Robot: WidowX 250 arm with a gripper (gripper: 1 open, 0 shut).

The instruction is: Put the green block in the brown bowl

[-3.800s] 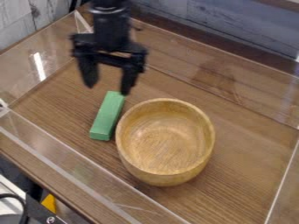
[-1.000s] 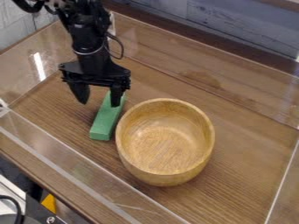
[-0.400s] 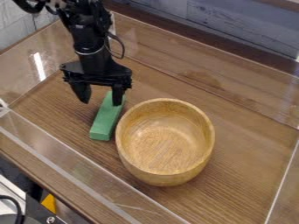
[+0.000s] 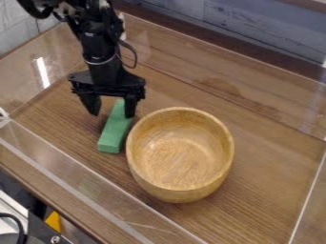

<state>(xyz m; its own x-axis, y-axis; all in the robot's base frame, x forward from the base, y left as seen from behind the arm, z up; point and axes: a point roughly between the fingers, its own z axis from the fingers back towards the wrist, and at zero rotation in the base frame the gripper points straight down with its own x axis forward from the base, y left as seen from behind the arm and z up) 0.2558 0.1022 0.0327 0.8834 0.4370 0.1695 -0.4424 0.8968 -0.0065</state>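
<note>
Black and two-fingered, the gripper (image 4: 111, 104) reaches down from the top of the view with its fingers spread wide apart and nothing clamped between them. The green block (image 4: 114, 133) lies flat on the wooden table (image 4: 57, 127), mostly nearer the camera than the fingers. Its far end comes up to the finger on the picture's right side, which overlaps that end in the view; whether the two touch cannot be told. The other finger stands off to the picture's left of the block, apart from it. Most of the block's length extends out from under the gripper toward the bottom of the picture.

Lengthwise, the block points from the gripper toward the camera, its long axis close to upright in the view but slanted: the far end leans to the picture's right, the near end to the left. Just beside it, on the picture's right, sits the brown bowl (image 4: 181, 152), upright, its open side facing up. The block is outside the bowl, its near end close by the bowl's rounded wall.
</note>
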